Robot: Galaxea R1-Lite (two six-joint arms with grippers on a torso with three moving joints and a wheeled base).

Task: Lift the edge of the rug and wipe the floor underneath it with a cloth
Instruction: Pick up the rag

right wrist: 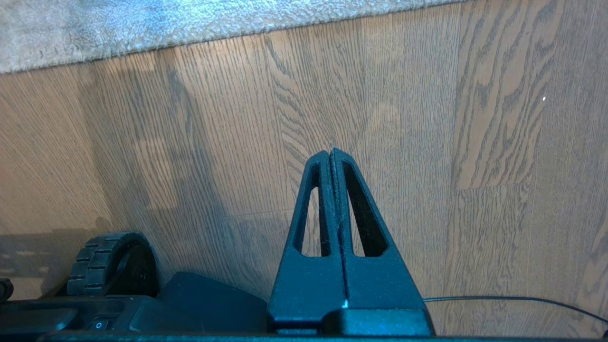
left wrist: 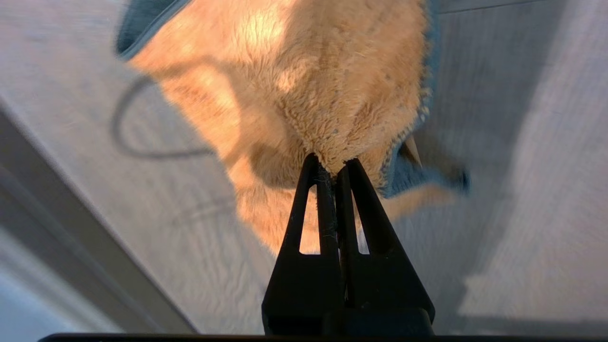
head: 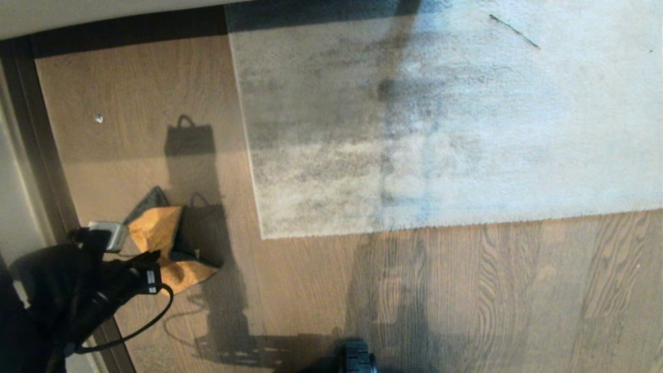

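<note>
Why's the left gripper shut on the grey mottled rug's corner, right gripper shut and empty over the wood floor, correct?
Not the rug. The left gripper is shut on the mustard-orange suede-like cloth, as the left wrist view shows. The right gripper is shut and empty over the brown wood-grain floor.

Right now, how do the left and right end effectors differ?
The left end effector is shut on the cloth, pinching a fold of it; the right end effector is shut on nothing. The left is by the skirting; the right is over bare floor near the rug edge. Both are black, with slotted fingers.
</note>
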